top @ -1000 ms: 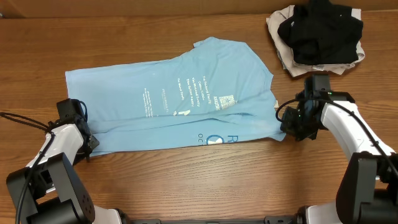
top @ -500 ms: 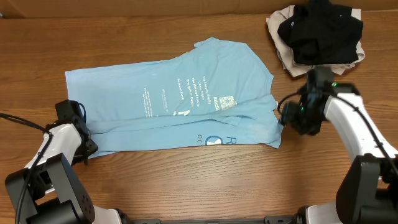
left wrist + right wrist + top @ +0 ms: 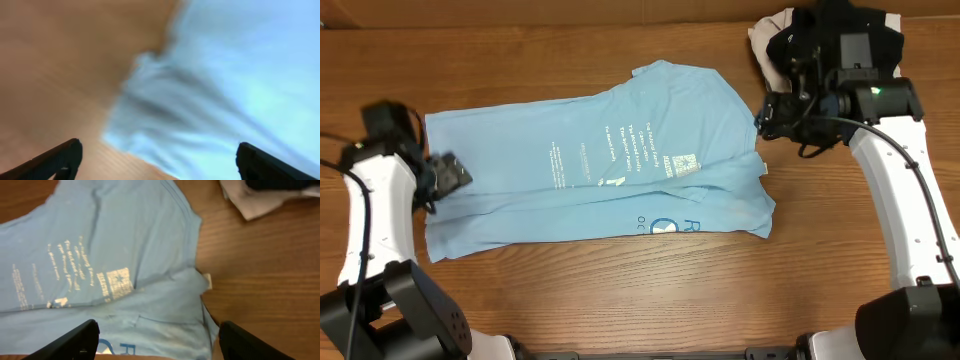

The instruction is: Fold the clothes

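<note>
Sky-blue T-shirt [image 3: 600, 165] spread flat across the middle of the wooden tabletop [image 3: 620, 290], long axis running from the left edge towards the right edge, slightly tilted, printed lettering facing up. Shows a strip along the near side already turned over onto the body. Left gripper [image 3: 445, 172] at the shirt's left end, jaws wide apart and holding nothing, cloth blurred beneath them in the wrist view. Right gripper [image 3: 772, 112] just off the shirt's far right corner, jaws likewise spread and empty, looking down on the shirt's right end. One arm at each short end, each nearest its own end, both reaching in from the near edge. Towards the far right corner, apart from the shirt: black garment [image 3: 835, 50] heaped on beige garment [image 3: 767, 30]. Probably calls next for a fresh grip at both ends for another lengthwise fold.
</note>
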Robot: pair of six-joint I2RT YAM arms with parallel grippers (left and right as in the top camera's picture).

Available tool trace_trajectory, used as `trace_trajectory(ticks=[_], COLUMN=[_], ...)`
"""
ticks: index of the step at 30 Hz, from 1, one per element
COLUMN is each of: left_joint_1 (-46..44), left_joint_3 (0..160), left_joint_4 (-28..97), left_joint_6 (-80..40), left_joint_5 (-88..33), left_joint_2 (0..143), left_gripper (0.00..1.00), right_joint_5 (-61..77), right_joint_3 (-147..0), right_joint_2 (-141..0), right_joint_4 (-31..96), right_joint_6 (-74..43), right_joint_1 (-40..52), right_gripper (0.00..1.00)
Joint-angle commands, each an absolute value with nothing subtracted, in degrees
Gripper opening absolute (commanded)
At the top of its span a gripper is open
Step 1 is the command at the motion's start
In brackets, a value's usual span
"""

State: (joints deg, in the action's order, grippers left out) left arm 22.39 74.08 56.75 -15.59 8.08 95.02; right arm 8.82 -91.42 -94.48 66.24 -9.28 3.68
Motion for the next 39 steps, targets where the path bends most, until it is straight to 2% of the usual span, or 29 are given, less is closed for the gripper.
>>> trace_trajectory(ticks=[1,6,15,21,29,39], left_joint_1=[22.5,21.0,17.9,18.0,18.0,18.0], left_joint_3=[84.6,98.2,113.2,118.5,118.7,118.6], left_joint_4=[59.3,65.2,64.7,62.6,61.1,60.8], left_joint_6=[-4.8,-4.1,-3.9,-5.3,-5.3,-5.1], left_joint_5=[-14.0,-14.4,-8.8,-5.4,2.6,3.6], left_joint_2=[95.1,95.2,101.0,112.3,121.1,124.4], left_gripper=[0.92,0.91,0.95,0.98,1.0,1.0], right_joint_5=[9.1,9.1,9.0,7.8,-1.8,-1.0], right_joint_3=[-95.8,-102.7,-121.4,-125.0,-125.0,-124.8], right_joint_2=[-94.3,-94.6,-104.0,-112.5,-125.9,-136.1], right_joint_4=[65.4,65.6,66.2,55.7,43.0,55.0], right_joint_6=[-8.5,-7.6,-3.9,0.3,2.8,-1.7], right_joint_1=[4.6,5.5,8.2,11.3,14.1,10.2], right_gripper=[0.8,0.8,0.8,0.8,0.8,0.83])
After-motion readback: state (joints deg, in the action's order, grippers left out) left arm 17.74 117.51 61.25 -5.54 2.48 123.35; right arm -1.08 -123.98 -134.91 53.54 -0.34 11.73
